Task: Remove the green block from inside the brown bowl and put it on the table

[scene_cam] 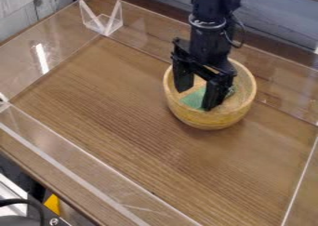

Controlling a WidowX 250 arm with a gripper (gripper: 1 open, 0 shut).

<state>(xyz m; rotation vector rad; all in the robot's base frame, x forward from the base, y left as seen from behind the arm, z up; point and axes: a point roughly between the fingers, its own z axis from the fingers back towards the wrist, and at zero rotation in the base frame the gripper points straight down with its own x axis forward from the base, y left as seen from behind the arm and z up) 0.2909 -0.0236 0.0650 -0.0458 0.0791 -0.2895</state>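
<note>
The brown bowl sits on the table at the right of the camera view. Inside it lies the green block, partly hidden by the black fingers. My gripper points straight down into the bowl, open, with one finger on each side of the block. Whether the fingers touch the block cannot be told.
Low clear plastic walls run around the tabletop. A clear plastic piece stands at the back left. Bare wood spreads left of and in front of the bowl.
</note>
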